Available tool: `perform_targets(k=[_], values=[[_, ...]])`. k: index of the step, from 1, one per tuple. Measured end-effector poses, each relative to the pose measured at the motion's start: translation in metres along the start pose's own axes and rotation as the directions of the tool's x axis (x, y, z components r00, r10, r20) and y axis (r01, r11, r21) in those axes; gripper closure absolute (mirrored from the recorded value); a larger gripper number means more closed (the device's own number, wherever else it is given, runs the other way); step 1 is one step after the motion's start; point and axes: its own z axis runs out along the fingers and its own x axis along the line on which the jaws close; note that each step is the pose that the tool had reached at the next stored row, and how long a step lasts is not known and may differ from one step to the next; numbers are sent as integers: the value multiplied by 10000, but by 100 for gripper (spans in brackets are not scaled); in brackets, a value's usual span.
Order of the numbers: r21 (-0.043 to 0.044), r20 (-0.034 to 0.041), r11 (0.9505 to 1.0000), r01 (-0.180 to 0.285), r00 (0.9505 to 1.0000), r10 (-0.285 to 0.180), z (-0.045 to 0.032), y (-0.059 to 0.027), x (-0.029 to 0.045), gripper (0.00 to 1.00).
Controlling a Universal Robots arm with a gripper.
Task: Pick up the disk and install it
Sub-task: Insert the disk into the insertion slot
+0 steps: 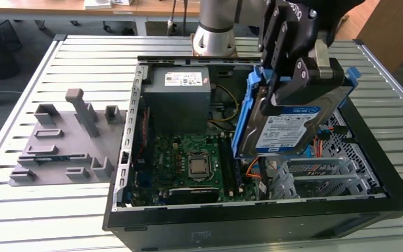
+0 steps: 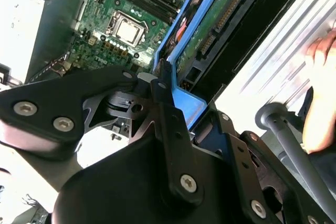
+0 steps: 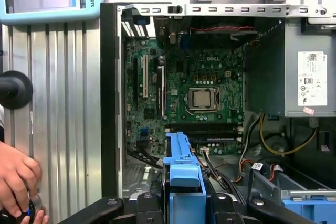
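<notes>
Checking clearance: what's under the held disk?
Below the disk in the gripper, orange cables and the metal drive cage show; whatever lies directly behind the disk is covered.

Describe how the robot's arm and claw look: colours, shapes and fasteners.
The arm is a smooth silver-grey metal cylinder rising from a round base. The claw is matt black, built from flat link plates with rounded ends, hinged together, and has one pale grey finger. In the second wrist view, its plates carry silver screw heads set in round bosses.

Glossy-labelled metal disk (image 1: pixel 293 118), blue plastic carrier
</notes>
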Motion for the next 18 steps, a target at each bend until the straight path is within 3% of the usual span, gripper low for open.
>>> perform_targets(k=[5,14,18], values=[[0,9,10000,0,10000,0,23,-19,53,64],[-1,8,10000,0,10000,0,56,-144,66,64],[0,11,10000,-49,10000,49,76,-149,129,64]])
